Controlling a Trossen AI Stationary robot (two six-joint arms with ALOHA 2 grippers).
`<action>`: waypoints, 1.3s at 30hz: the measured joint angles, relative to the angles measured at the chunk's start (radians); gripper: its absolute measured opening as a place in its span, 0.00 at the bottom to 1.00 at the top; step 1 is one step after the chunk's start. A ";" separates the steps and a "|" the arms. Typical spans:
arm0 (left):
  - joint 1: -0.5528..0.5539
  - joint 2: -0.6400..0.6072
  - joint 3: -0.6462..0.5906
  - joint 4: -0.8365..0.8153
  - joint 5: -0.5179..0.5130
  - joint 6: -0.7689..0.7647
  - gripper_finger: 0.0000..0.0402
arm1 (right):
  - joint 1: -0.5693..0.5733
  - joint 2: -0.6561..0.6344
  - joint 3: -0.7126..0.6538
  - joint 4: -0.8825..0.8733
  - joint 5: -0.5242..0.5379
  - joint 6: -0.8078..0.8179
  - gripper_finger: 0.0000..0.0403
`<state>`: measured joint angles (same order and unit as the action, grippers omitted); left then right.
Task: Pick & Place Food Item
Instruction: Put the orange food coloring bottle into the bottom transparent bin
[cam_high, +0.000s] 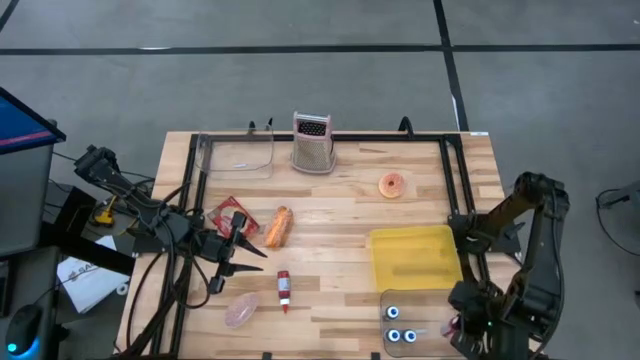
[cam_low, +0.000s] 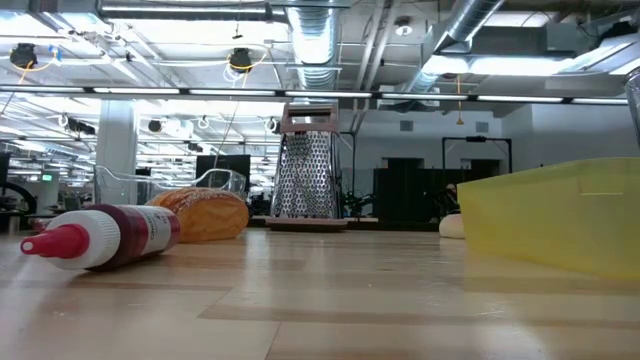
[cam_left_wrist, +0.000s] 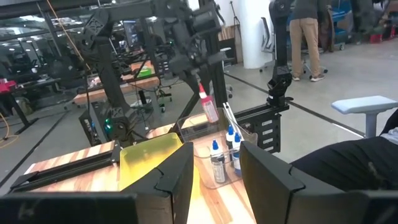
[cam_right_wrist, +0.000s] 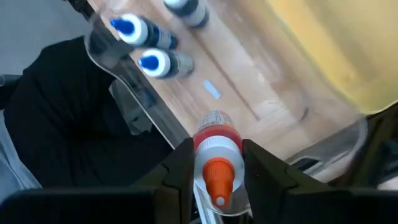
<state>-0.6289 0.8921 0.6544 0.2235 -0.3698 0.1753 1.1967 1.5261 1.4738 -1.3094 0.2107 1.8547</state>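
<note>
From above, the right gripper (cam_high: 462, 325) sits at the lower right of the frame over the clear bin (cam_high: 432, 300) holding blue-capped bottles (cam_high: 394, 313), while the left gripper (cam_high: 243, 250) rests with fingers spread at left centre, just left of the bread roll (cam_high: 279, 227). At table height, the roll (cam_low: 203, 212) lies at left behind a red-capped bottle (cam_low: 100, 237). In the right wrist view, the fingers (cam_right_wrist: 177, 171) are clamped on an orange-tipped sauce bottle (cam_right_wrist: 215, 154) at lower centre.

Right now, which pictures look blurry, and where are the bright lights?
Right wrist view: the yellow tray smears, while the held bottle is sharper. Low view: ceiling lights glow bright, and the near bottle looks soft. High view: even light, little shadow.
</note>
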 joint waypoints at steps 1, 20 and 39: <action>0.000 0.000 0.000 0.001 0.000 0.000 0.31 | 0.006 0.000 -0.027 0.036 0.000 0.009 0.25; 0.000 0.000 0.000 0.002 0.000 0.000 0.31 | 0.044 0.000 -0.278 0.268 -0.029 0.041 0.25; 0.000 0.000 0.000 0.013 0.000 0.000 0.31 | 0.087 0.080 -0.308 0.305 -0.029 0.068 0.26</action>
<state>-0.6289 0.8925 0.6544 0.2369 -0.3698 0.1755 1.2839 1.6059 1.1656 -1.0046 0.1814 1.9228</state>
